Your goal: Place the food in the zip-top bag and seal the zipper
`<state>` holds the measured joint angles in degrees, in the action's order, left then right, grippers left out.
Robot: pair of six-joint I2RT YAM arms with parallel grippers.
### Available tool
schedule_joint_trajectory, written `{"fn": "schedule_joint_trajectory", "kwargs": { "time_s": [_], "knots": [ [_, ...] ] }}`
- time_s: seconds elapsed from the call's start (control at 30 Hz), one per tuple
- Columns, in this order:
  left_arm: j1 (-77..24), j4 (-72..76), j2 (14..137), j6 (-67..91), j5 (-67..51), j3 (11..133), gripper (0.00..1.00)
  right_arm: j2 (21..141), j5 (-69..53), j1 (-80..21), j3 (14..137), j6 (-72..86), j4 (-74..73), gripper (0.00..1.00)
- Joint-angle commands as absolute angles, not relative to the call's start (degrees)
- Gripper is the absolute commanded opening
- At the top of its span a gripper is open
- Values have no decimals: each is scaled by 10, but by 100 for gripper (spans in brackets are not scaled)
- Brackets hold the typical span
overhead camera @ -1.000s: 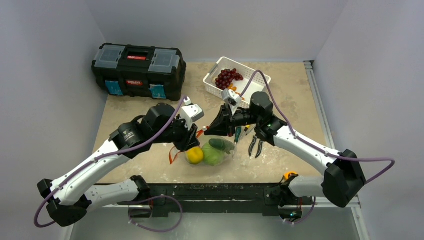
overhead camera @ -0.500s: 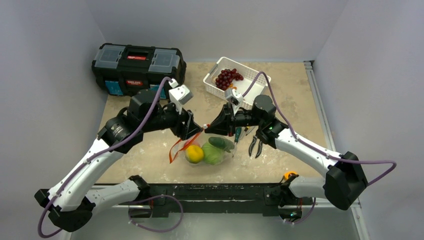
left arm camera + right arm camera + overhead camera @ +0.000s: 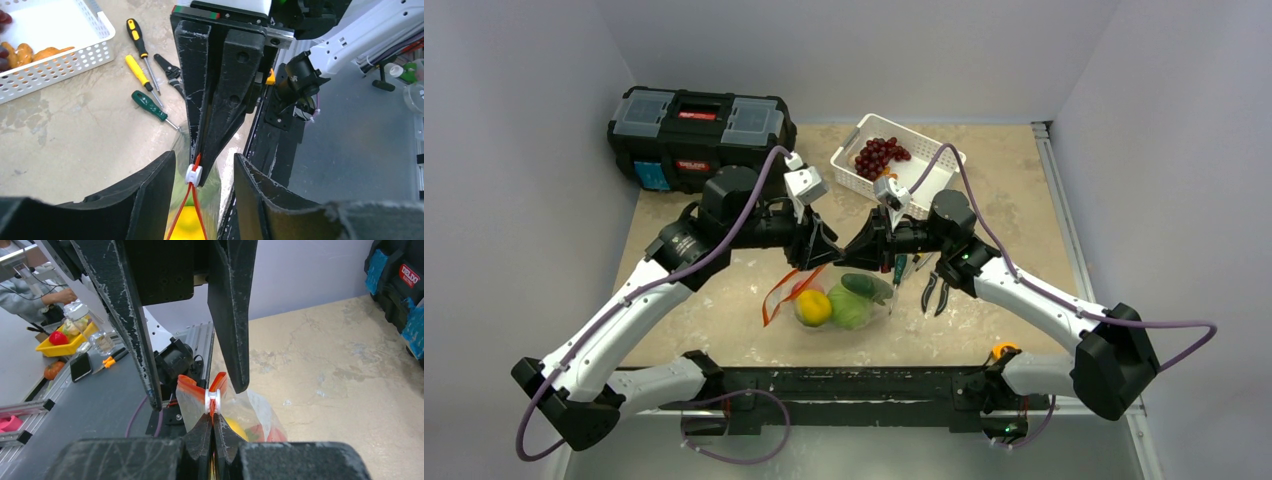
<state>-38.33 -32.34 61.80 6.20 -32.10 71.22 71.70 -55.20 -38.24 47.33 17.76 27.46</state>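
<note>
R claw (image 3: 213,419) pinches zipper (image 3: 219,381) — L claw (image 3: 204,156) spread astride slider (image 3: 193,173).

Left arm (image 3: 624,310) and right arm (image 3: 1034,295) are reaching inward, tips facing. Left end effector (image 3: 827,245) is holding its jaws parted astride the tip of the right end effector (image 3: 850,254), which is pinching shut on the zipper (image 3: 212,399).
</note>
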Motion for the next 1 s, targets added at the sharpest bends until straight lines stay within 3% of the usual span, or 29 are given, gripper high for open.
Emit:
{"fn": "schedule_joint_trajectory", "kwargs": {
  "time_s": [0.0, 0.27, 0.67, 0.97],
  "knots": [
    [-381, -285, 604, 47, -356, 697, 45, 705, -554, -383, 476, 177, 302, 0],
    [-381, -298, 601, 36, -348, 680, 40, 696, -547, -383, 474, 174, 300, 0],
    [-381, -302, 601, 28, -354, 676, 5, 683, -519, -382, 459, 171, 314, 0],
    [-381, -320, 601, 13, -360, 677, 0, 670, -466, -383, 434, 220, 370, 0]
  ]
}}
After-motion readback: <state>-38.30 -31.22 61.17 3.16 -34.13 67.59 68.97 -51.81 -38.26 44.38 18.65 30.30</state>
